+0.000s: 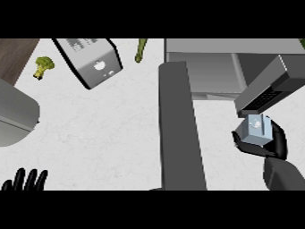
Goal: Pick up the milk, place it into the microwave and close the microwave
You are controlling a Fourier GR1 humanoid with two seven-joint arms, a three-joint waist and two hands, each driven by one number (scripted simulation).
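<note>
A small pale blue milk carton is held in my right hand, whose black fingers curl round it just in front of the microwave's opening. The microwave stands at the back right with its cavity exposed. Its dark grey door is swung wide open and reaches toward me as a long slab left of the carton. My left hand rests open at the lower left edge, fingers up.
A grey angled panel with buttons hangs just above the carton. A tilted grey appliance sits at the back left. A broccoli floret, a green vegetable and a large grey rounded object also lie on the white counter.
</note>
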